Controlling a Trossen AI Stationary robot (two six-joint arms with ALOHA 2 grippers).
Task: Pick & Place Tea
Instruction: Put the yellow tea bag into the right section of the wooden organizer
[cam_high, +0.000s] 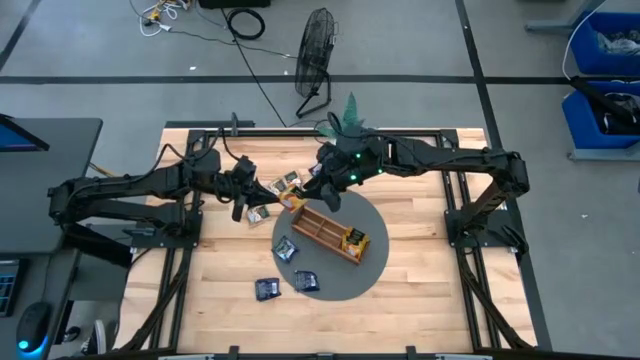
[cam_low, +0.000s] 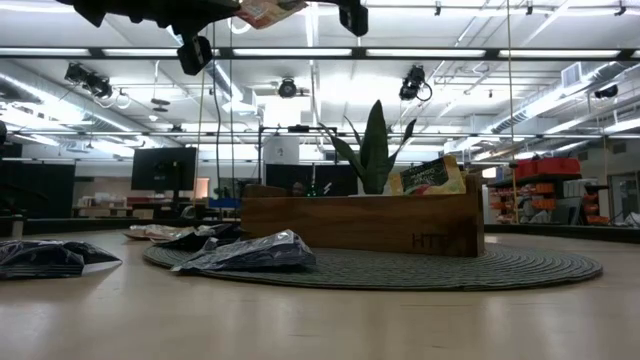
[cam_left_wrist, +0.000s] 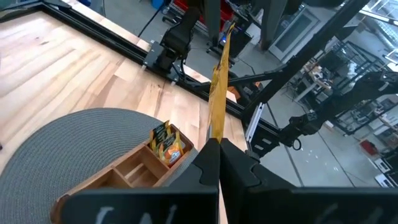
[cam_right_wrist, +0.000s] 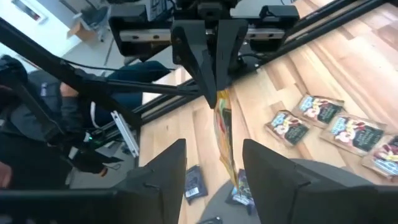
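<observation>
A yellow-orange tea sachet (cam_left_wrist: 217, 93) is held in the air by my left gripper (cam_left_wrist: 214, 146), which is shut on it, above the mat's far-left rim (cam_high: 293, 200). My right gripper (cam_right_wrist: 214, 149) is open and faces the left one. Its fingers stand on either side of the sachet's free end (cam_right_wrist: 222, 140) without touching it. The long wooden tray (cam_high: 325, 230) lies on the round grey mat (cam_high: 335, 285), with yellow sachets (cam_high: 354, 240) standing in its right end compartment. Dark sachets (cam_high: 285, 248) (cam_high: 306, 281) lie flat on the mat. My left gripper pinches the yellow-orange sachet between its two fingers at the sachet's near end (cam_left_wrist: 213, 134), coming from the table's left. The sachet is lifted clear of the table and sticks out edge-on past the fingertips toward the right gripper.
One dark sachet (cam_high: 266, 289) lies on the wood just off the mat's near-left rim. Several printed sachets (cam_high: 290, 182) (cam_high: 260, 213) lie flat on the table under and beside the left gripper. A small green plant (cam_high: 350, 112) stands at the far edge. The table's near half is bare wood apart from the mat and the dark sachets.
</observation>
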